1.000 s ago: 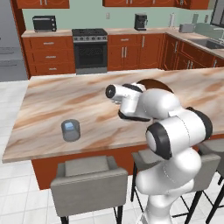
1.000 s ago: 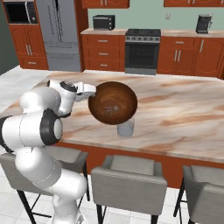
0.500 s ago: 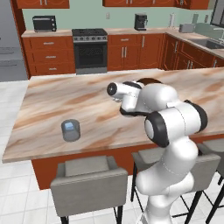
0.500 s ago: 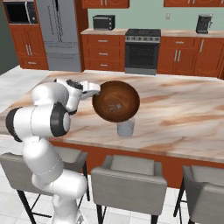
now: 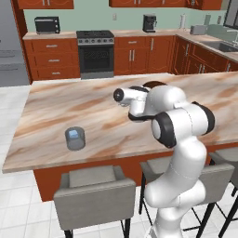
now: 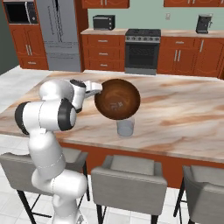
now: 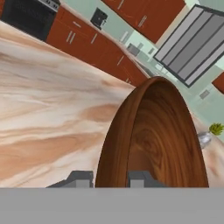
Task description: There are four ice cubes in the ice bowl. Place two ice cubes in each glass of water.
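1. Our gripper (image 7: 111,178) is closed on the rim of the ice bowl (image 6: 117,99), one finger on each side of its wall.
2. The ice bowl is lifted off the counter (image 6: 183,118) and tipped up on its side, right over a glass of water (image 6: 125,128) near the front edge.
3. We can see some ice cubes inside the bowl from here.
4. The other glass of water (image 5: 75,138) stands well apart, near the counter's front left corner, and one ice cube (image 5: 73,135) looks to be in it.
5. We think the step now is pouring, so we should tip slowly and keep the low rim over the glass.
6. Cubes could slide out fast and miss, so we should go gently.
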